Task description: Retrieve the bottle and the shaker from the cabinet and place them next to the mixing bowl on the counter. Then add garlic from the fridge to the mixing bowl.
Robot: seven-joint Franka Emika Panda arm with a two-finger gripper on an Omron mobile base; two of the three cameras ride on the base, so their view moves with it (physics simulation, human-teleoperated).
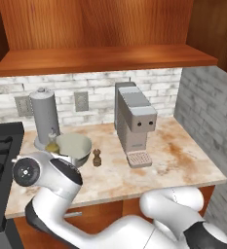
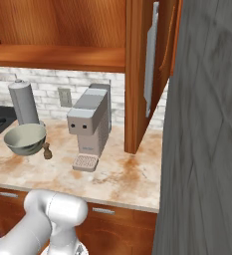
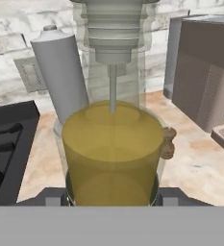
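Yellow-filled bottle held between the two tips of the pincer, near the left end of the bench.

Clear glass shows oil-coloured liquid in the lower part, with a ribbed grey pump top and a thin tube running down inside; its long axis stands upright, across the pincer's own view line. The pincer is clenched on the bottle's base, one tip at each side. Just beyond it, toward the back wall, sits the grey-green mixing bowl, and the small brown shaker stands just beside the bowl on its right. I judge the next move is to lower the bottle beside the bowl, without touching its rim.
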